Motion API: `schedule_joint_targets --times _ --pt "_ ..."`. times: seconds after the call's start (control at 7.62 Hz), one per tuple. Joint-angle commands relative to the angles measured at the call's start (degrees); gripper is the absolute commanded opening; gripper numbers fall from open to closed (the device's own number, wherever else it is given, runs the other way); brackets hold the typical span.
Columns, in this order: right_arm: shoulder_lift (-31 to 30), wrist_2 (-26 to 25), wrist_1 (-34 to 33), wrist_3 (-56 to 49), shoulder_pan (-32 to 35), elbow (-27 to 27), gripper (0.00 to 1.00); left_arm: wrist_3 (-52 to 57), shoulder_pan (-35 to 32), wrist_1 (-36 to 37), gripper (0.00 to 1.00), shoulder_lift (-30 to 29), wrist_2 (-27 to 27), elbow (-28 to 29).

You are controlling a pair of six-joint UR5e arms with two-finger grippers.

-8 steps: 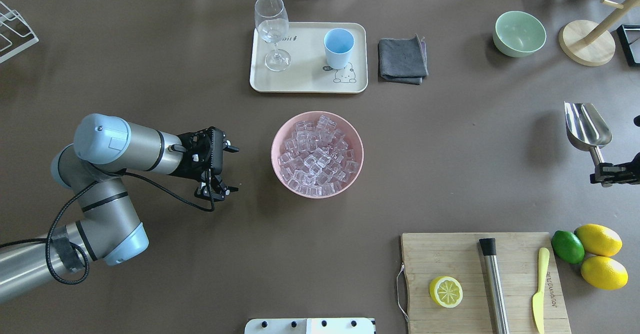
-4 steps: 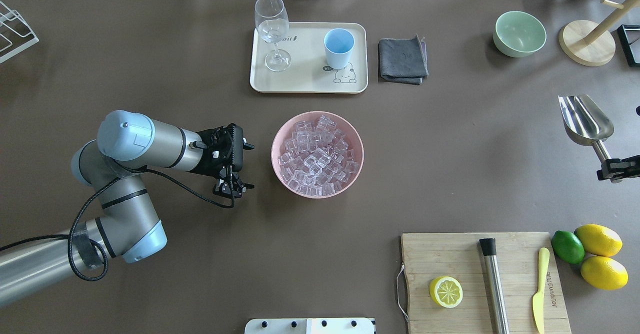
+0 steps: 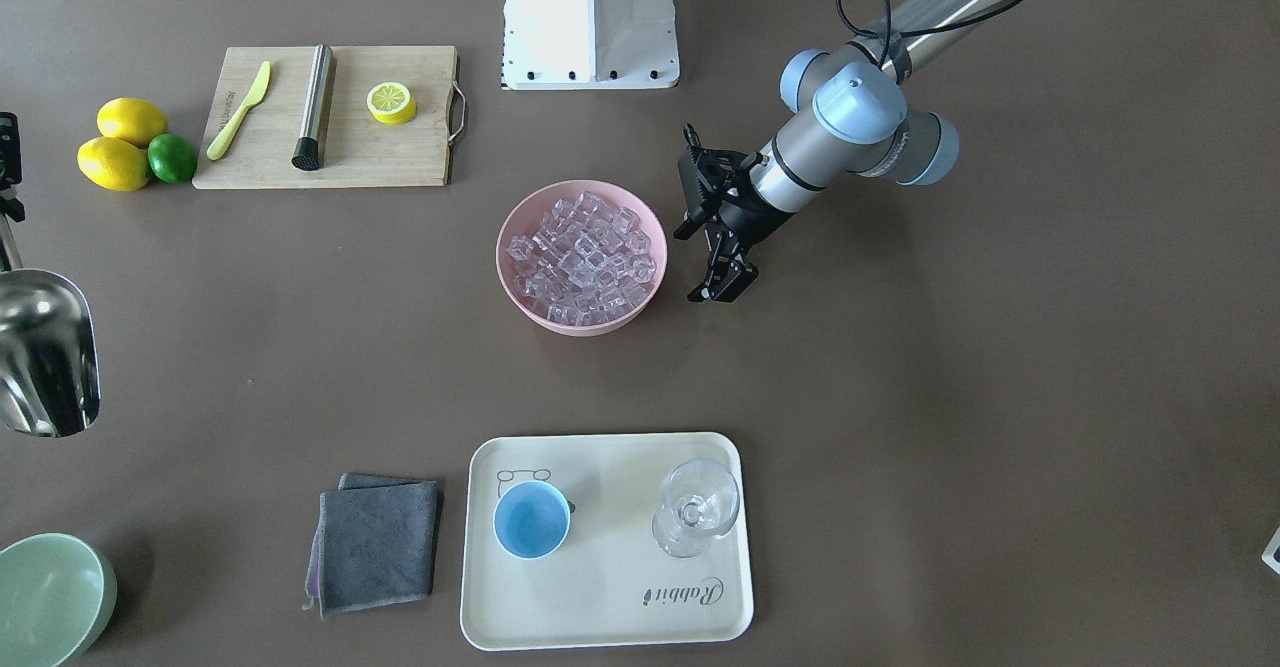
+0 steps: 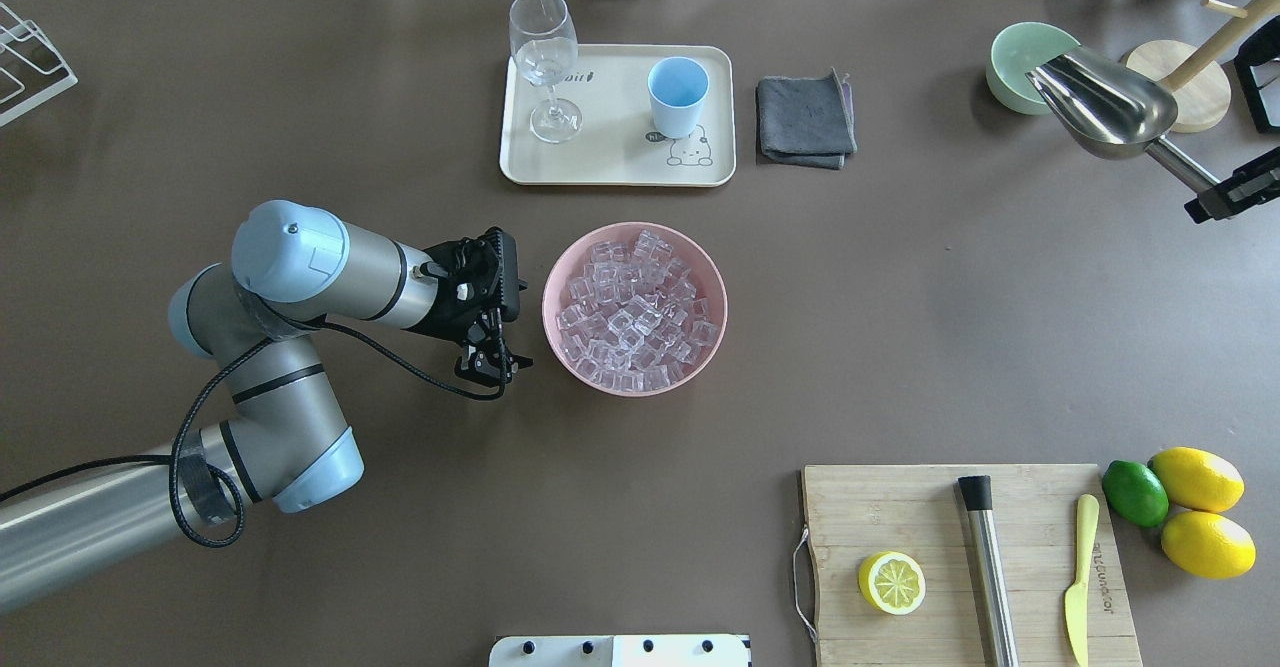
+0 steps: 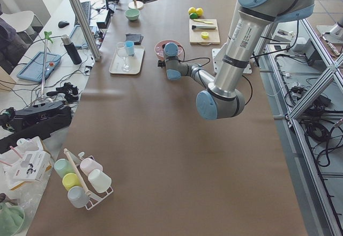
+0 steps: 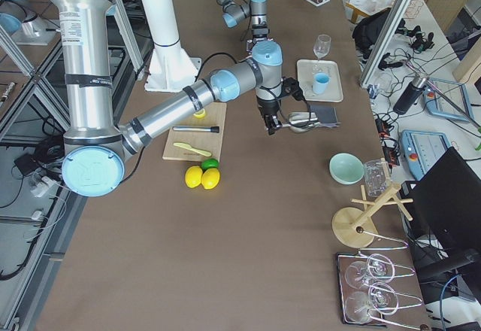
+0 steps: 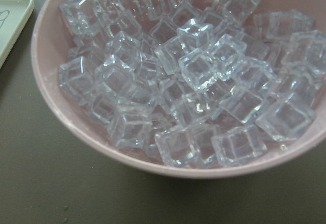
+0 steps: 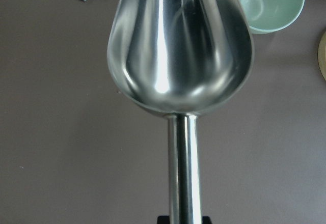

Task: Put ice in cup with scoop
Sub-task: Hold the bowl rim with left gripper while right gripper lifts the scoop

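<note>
1. Calling this early: your right gripper [image 4: 1215, 199] is clamped on the handle of the scoop [image 4: 1105, 102], which is lifted off the table. The right wrist view shows the trough bare, no cubes in it.
2. All the ice [image 4: 632, 312] sits piled in the pink bowl [image 4: 553, 292], well apart from the scoop mouth, off toward the left arm's side.
3. Your left gripper [image 4: 492, 367] hangs just beside the bowl rim with its fingers apart and nothing between them. No contact with the bowl that I can make out. My guess is it's there to steady the bowl.
4. The cup [image 4: 677, 87] stands on the tray [image 4: 610, 165], past the bowl from the left gripper and well apart from the right one. Its inside shows plain blue, no ice.
5. Done, as I judge it: scoop picked up. Left for you: bring the scoop to the bowl, dig, carry to the cup, tip in.
</note>
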Motion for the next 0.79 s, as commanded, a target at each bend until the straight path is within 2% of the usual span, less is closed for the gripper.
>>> schedule_joint_targets --times 0.0,0.26,0.39,0.53,0.66 --pt "2.5 -2.4 -3.5 -14.7 0.8 1.8 0.0 0.0 0.1 0.4 0.99 -0.3 0.1 0.3" --pt "2.8 -4.3 -7.1 -22.4 0.1 5.8 0.0 -0.1 0.1 0.4 0.99 -0.6 0.1 0.5" --pt "4.0 -5.8 -8.5 -23.1 -2.7 6.1 0.0 -0.1 0.1 0.5 0.99 -1.7 0.1 1.3" --pt "4.2 -11.5 -12.6 -24.1 -7.9 10.5 0.0 0.0 0.1 0.5 0.99 -2.5 0.1 2.0" --pt "7.2 -16.3 -16.9 -33.9 -10.6 13.2 0.0 0.0 0.2 0.5 0.99 -2.8 0.1 2.2"
